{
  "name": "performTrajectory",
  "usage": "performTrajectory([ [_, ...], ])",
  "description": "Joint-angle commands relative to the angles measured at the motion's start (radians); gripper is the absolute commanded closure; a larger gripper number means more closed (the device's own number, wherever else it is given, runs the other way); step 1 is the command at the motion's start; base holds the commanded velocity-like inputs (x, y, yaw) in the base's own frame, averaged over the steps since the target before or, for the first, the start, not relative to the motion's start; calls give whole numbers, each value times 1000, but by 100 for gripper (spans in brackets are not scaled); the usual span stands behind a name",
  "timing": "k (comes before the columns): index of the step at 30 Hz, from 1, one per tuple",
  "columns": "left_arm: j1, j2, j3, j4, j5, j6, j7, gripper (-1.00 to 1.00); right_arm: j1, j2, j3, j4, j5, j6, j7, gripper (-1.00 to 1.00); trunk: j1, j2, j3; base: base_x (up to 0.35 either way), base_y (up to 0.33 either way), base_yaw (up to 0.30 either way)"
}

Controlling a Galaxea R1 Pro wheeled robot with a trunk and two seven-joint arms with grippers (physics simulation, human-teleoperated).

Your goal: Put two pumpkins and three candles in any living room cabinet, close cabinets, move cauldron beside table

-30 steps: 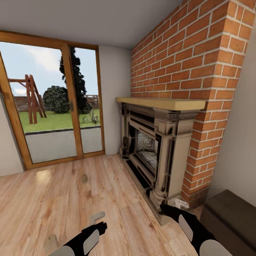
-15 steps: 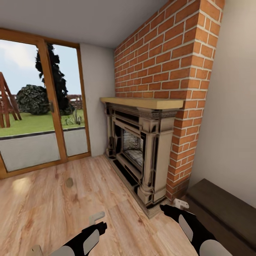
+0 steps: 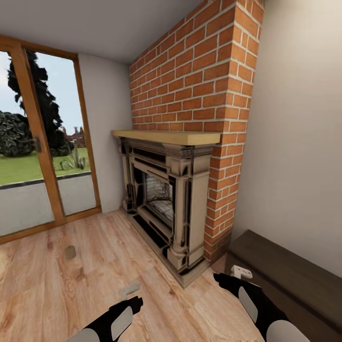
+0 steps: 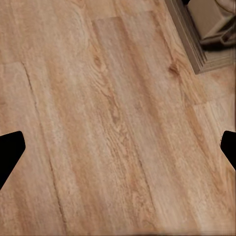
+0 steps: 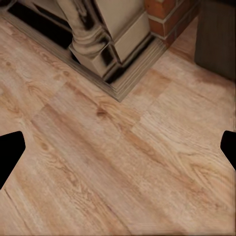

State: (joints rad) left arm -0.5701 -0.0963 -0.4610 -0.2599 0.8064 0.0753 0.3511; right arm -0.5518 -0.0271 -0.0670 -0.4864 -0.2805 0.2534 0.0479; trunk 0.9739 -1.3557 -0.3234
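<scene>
1. The head view faces a corner of the living room: a brick chimney climbs the wall, with an ornate beige fireplace at its foot under a pale wooden mantel.
2. To the left of the fireplace stand glass garden doors in a wooden frame, with lawn and dark bushes outside.
3. The cabinet, low and dark brown with a flat top, stands against the plain wall just to the right of the chimney; the front that shows looks shut, though it is seen at a steep angle.
4. One small tan object stands on the plank floor near the doors, well apart from the fireplace; it is probably a candle, but it is too small to be sure.
5. The left gripper hangs low over bare floor at the bottom of the head view. In the left wrist view its dark fingertips sit at opposite edges of the picture, spread wide with nothing between them but planks.
6. The right gripper hovers near the corner of the cabinet and the base of the fireplace. In the right wrist view its fingertips are likewise wide apart and hold nothing; below lie floorboards, the fireplace plinth and a dark edge of the cabinet
</scene>
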Motion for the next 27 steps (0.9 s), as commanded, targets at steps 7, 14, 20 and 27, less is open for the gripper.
performTrajectory([
  [7,-1,0,-8,-2,5,4,8,-100,0,0,-5,-1,-3,6,4,-100,0,-1,-1,-27,51,-289],
  [14,-1,1,-8,-2,5,4,8,-100,0,0,-5,-1,-3,6,4,-100,0,-1,-1,-1,2,-289],
  [20,-1,1,-8,-2,5,4,8,-100,0,0,-5,-1,-3,6,4,-100,0,-1,-1,0,38,-289],
  [27,-1,1,-8,-2,5,4,8,-100,0,0,-5,-1,-3,6,4,-100,0,-1,-1,0,189,-289],
])
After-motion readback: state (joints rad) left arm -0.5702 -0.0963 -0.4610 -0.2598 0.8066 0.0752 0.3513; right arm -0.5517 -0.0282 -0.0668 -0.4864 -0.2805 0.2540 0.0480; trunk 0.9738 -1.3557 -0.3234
